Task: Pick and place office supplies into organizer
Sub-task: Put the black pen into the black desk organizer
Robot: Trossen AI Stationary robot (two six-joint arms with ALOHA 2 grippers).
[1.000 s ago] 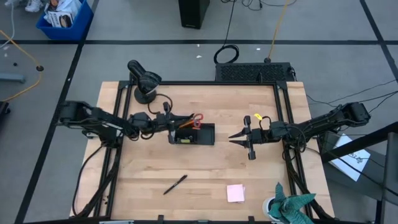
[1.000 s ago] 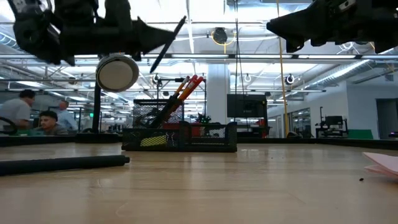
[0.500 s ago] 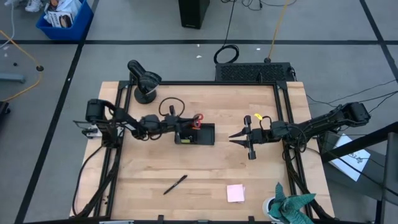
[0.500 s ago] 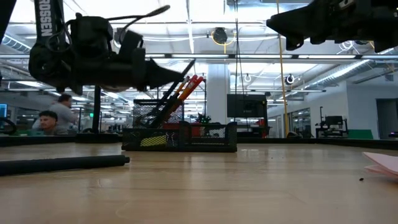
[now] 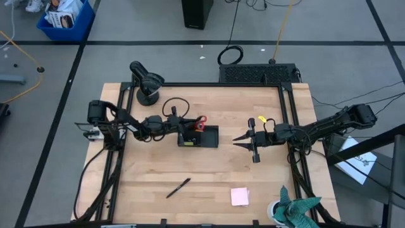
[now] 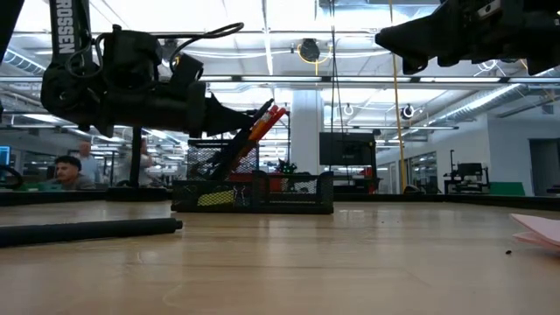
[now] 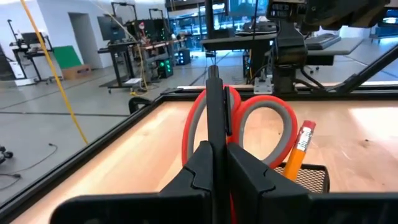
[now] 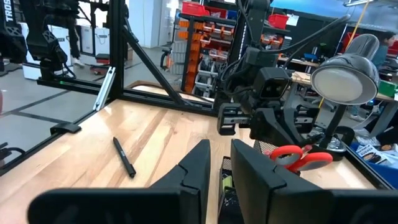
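We count one organizer [image 5: 199, 137], one scissors [image 7: 239, 134] and one pencil [image 7: 297, 149] standing in it, one pen [image 5: 178, 187] and one pad [image 5: 239, 196] on the table nearer than it. Left gripper [image 5: 183, 131] reaches level over the organizer, clamped on another pen [image 7: 214, 118]. Right gripper [image 5: 241, 139] hovers beside the organizer, fingers nearly together, empty.

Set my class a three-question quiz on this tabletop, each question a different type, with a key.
1. True or false: the scissors sit in the organizer.
2. What is the left gripper holding? A pencil, B pen, C clip.
3. Fill in: the pad lies on the ___.
Key: 1 true; 2 B; 3 table.
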